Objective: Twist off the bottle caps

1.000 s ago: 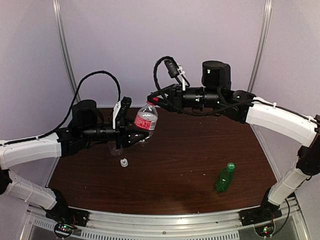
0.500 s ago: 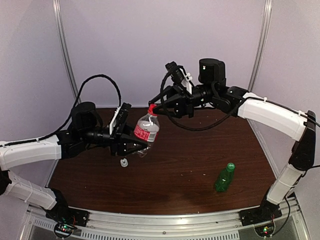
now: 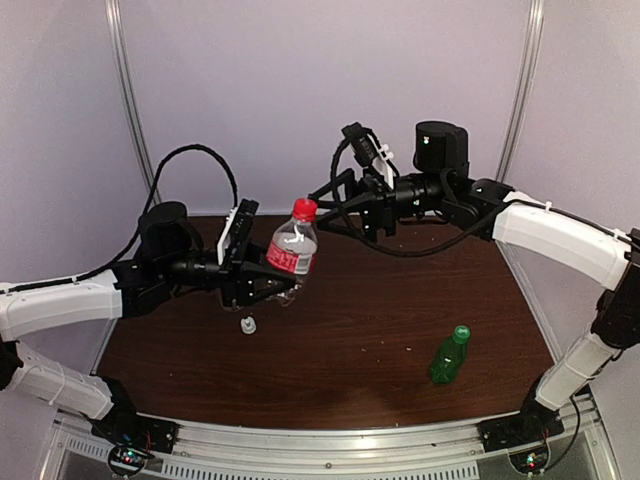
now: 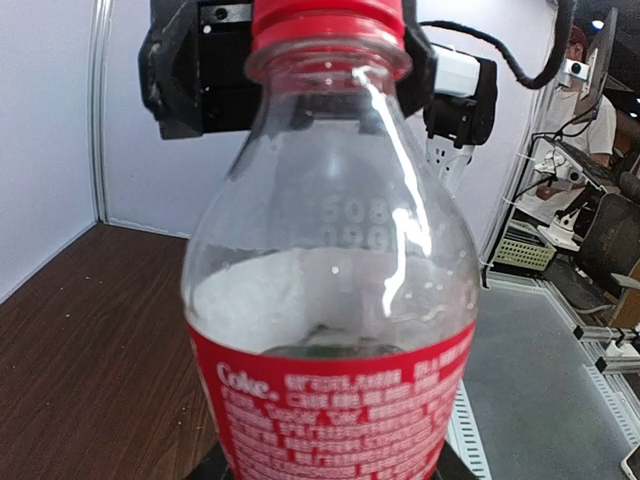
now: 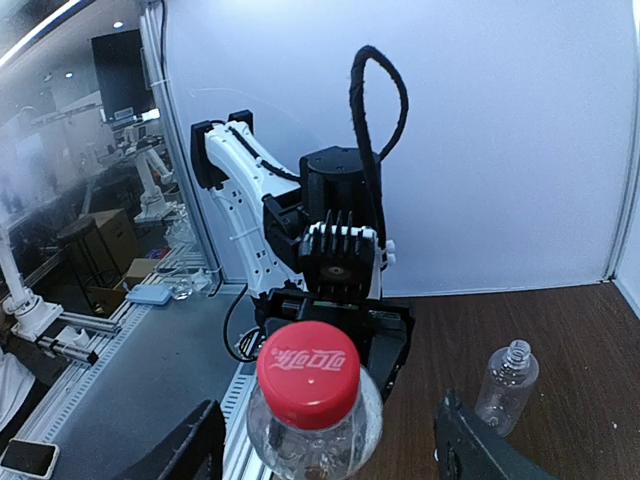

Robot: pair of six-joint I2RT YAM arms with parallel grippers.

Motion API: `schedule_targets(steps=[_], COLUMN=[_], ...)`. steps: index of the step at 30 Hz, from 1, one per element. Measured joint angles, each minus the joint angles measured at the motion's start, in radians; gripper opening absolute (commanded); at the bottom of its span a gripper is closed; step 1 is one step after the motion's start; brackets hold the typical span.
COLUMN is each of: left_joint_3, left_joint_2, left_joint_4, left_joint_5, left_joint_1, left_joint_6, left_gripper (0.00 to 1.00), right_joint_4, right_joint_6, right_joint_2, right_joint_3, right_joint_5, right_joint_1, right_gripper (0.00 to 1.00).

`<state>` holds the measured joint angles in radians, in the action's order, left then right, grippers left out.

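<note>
Arms meet above the far middle of the table [image 3: 350, 330]. Left gripper [image 3: 272, 275] is clenched on the clear bottle [image 3: 292, 250], held up, slightly tilted. Right gripper [image 3: 325, 205] stands released just beside the red cap [image 3: 303, 208], not touching; next, I judge, it must close and twist. Green cap [image 3: 461, 331] sits near right, not yet unscrewed.

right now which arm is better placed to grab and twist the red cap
Right. The right claw is open and faces the red cap, with a finger showing on either side of it in the wrist view, so it likely only needs to close and turn. The left claw is shut on the bottle.
</note>
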<state>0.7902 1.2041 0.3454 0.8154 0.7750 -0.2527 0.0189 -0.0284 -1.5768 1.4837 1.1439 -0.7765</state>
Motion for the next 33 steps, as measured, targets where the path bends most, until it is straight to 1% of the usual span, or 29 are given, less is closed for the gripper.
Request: schedule_targets(steps=[6, 11, 13, 15, 19, 20, 23, 25, 30, 32, 33], left_joint_3=[0.003, 0.006, 0.007, 0.010, 0.014, 0.017, 0.018, 0.018, 0.018, 0.018, 0.018], left_joint_2=[0.000, 0.002, 0.004, 0.008, 0.009, 0.009, 0.009, 0.009, 0.010, 0.010, 0.010], left_joint_4=[-0.027, -0.042, -0.043, -0.050, -0.061, -0.062, -0.066, -0.069, -0.077, -0.079, -0.077], left_joint_5=[-0.085, -0.137, -0.150, -0.161, -0.175, -0.177, -0.188, -0.190, -0.196, -0.198, -0.199], left_joint_1=[-0.001, -0.001, -0.001, -0.001, -0.001, -0.001, -0.001, -0.002, -0.002, -0.002, -0.002], left_joint_6=[0.013, 0.017, 0.017, 0.018, 0.018, 0.019, 0.019, 0.019, 0.019, 0.020, 0.020], left_gripper=[0.17, 0.17, 0.17, 0.17, 0.17, 0.17, 0.17, 0.17, 0.17, 0.17, 0.17], right_joint_4=[-0.011, 0.008, 0.021, 0.035, 0.044, 0.046, 0.047, 0.048, 0.043, 0.039, 0.036], right_joint_6=[-0.109, -0.183, -0.202, -0.216, -0.237, -0.246, -0.249, -0.251, -0.258, -0.261, -0.263], right_joint_2=[0.060, 0.069, 0.068, 0.063, 0.047, 0.042, 0.032, 0.030, 0.026, 0.026, 0.024], right_joint_3=[-0.003, 0.003, 0.004, 0.010, 0.024, 0.025, 0.031, 0.031, 0.031, 0.030, 0.030], right_joint_5=[-0.215, -0.435, -0.494, -0.539, -0.582, -0.587, -0.589, -0.589, -0.584, -0.575, -0.569], right_joint_1=[-0.030, -0.079, -0.092, -0.103, -0.116, -0.116, -0.116, -0.117, -0.123, -0.123, -0.123], right_gripper=[0.80, 0.82, 0.82, 0.76, 0.56, 0.53, 0.52, 0.48, 0.34, 0.27, 0.21])
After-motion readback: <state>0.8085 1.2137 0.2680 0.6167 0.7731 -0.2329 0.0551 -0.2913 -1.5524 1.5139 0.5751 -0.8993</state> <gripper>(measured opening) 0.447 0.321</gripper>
